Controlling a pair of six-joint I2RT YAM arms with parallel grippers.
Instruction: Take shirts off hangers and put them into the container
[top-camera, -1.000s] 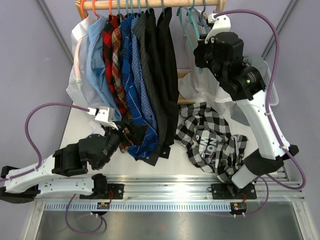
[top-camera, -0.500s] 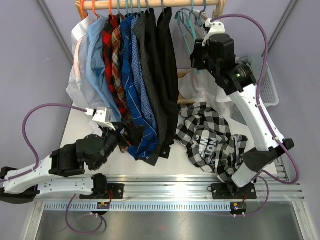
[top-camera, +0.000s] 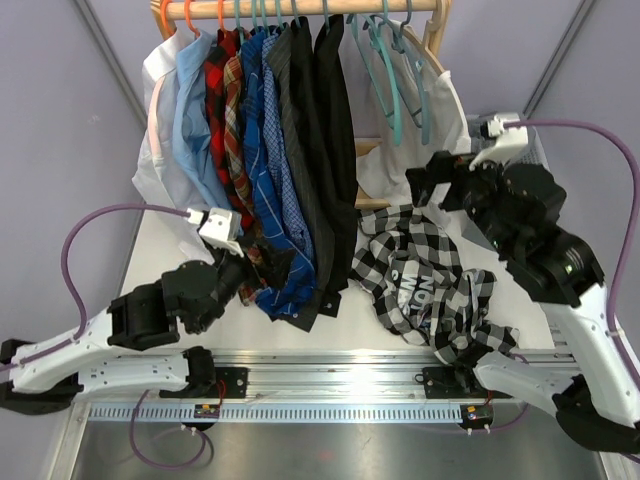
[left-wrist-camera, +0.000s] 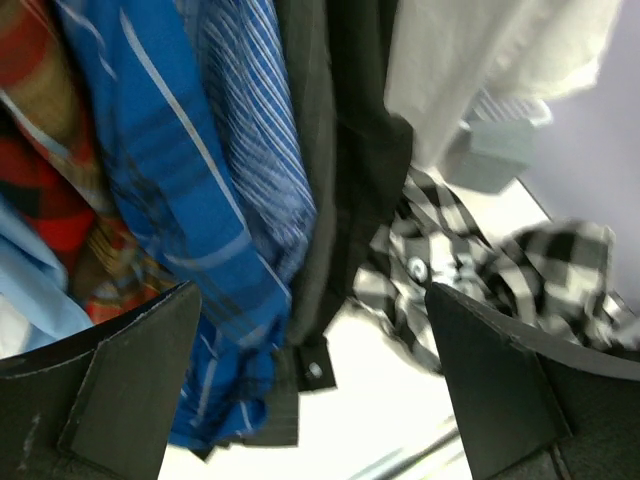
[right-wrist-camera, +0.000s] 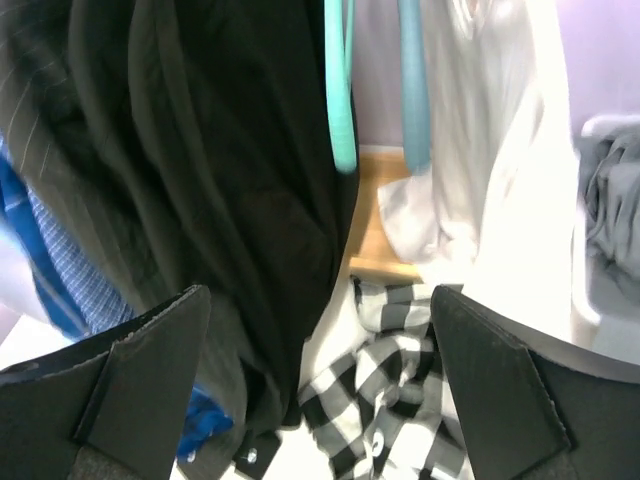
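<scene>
the shirts (top-camera: 270, 150) hang bunched on the left half of the rail (top-camera: 300, 8), not yet stripped, while a check shirt (top-camera: 420, 280) lies by the near edge of the table (top-camera: 155, 260), short of the container (right-wrist-camera: 605, 127) at its right edge. the left gripper (left-wrist-camera: 312, 300) gapes empty by their hems, likely ready to tug. a second back the right gripper (right-wrist-camera: 318, 300) was pinched up at the teal hangers (top-camera: 385, 80); now it sits withdrawn, wide and empty.

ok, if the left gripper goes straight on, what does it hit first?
Most likely the lower part of the dark, near-black hanging button-up shirt, centred in the open left gripper. The blue check shirt hangs just left of that line. Depth is unclear.
</scene>
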